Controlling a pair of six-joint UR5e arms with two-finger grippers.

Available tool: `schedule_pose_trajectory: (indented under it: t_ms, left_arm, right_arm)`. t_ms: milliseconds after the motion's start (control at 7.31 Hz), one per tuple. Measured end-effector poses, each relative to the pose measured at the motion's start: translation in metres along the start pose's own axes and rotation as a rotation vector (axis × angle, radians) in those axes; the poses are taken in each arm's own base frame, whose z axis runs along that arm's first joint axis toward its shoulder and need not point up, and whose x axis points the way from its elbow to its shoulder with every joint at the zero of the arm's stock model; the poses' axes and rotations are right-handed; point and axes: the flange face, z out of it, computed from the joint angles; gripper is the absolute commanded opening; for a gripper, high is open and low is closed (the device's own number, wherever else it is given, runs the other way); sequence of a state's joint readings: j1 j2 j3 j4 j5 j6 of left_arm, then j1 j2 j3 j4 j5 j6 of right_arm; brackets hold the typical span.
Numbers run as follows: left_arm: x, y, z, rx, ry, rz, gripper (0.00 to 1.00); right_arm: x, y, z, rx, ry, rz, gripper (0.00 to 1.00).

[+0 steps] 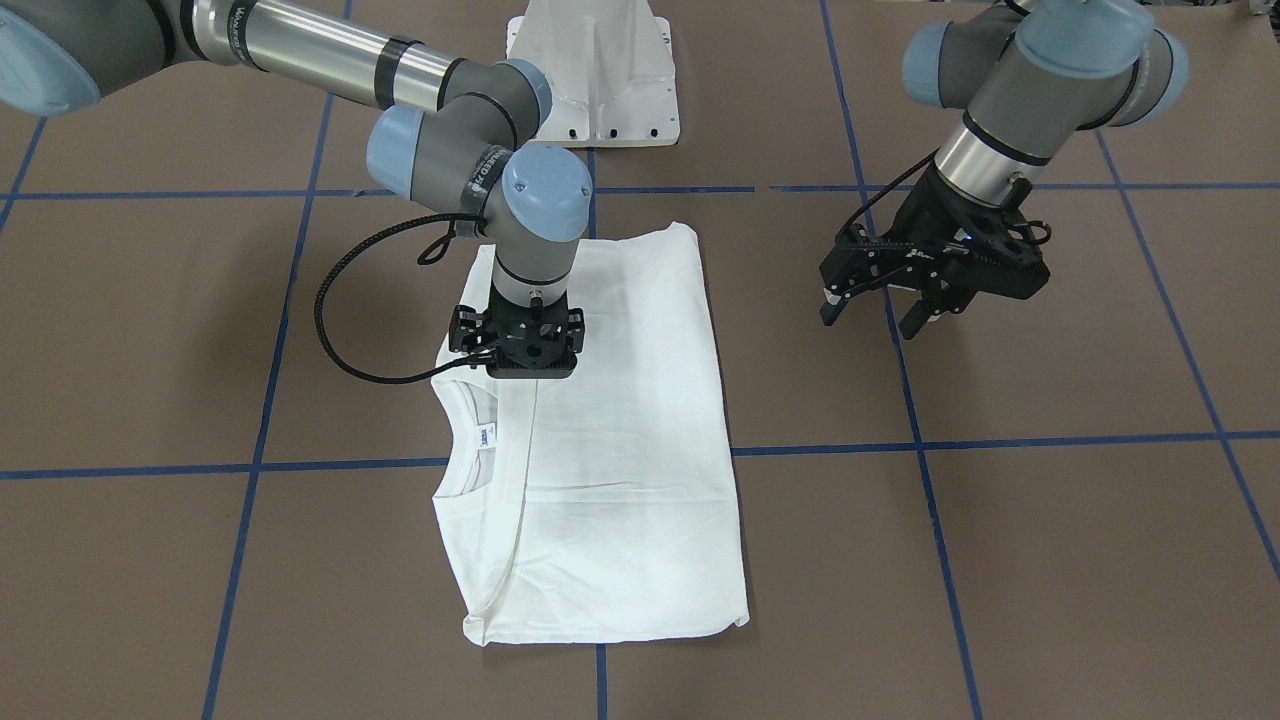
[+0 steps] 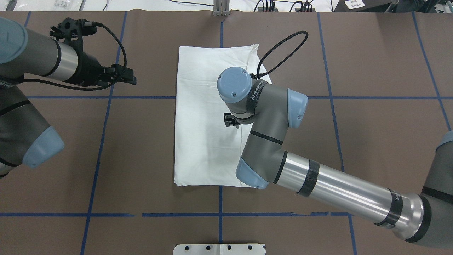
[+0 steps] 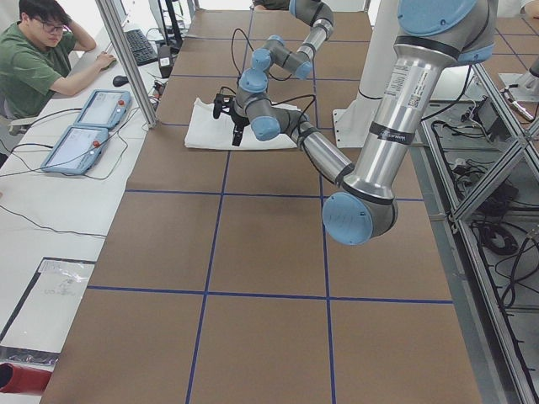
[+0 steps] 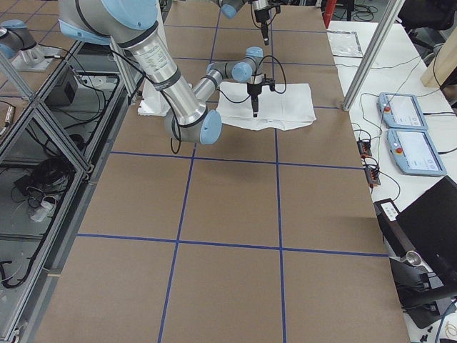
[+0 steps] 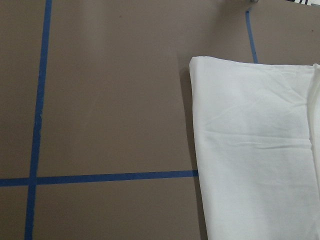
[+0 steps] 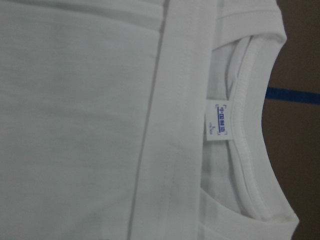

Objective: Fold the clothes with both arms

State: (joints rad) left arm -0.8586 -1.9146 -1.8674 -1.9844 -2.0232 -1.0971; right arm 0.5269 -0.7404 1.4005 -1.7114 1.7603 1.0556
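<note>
The white T-shirt is seen lying folded into a flat oblong on the table, directly beneath the right gripper, which is pointed straight down beside the collar and neck label; whether its jaws are spread or pressed together cannot be told, as the fingers are hidden under the wrist. The left gripper is held spread and empty, well off to the shirt's side over bare table. If only the top layer is pinched, the stacked folds may be dragged apart; if the left gripper is brought in late or unevenly, the next fold is likely to be skewed
</note>
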Motion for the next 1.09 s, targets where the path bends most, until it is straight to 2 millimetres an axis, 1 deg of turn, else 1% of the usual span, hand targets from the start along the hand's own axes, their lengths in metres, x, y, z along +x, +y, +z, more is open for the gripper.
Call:
schedule_pose_trajectory:
  t_ms: [547, 1094]
  left_arm:
    - [0.000, 0.000, 0.002, -0.002, -0.001, -0.001, 1.00]
    - [0.002, 0.000, 0.007, -0.006, -0.001, 0.000, 1.00]
  right_arm:
    - [-0.002, 0.008, 0.008, -0.009, 0.010, -0.010, 1.00]
    - [0.003, 0.008, 0.012, -0.015, 0.023, -0.011, 1.00]
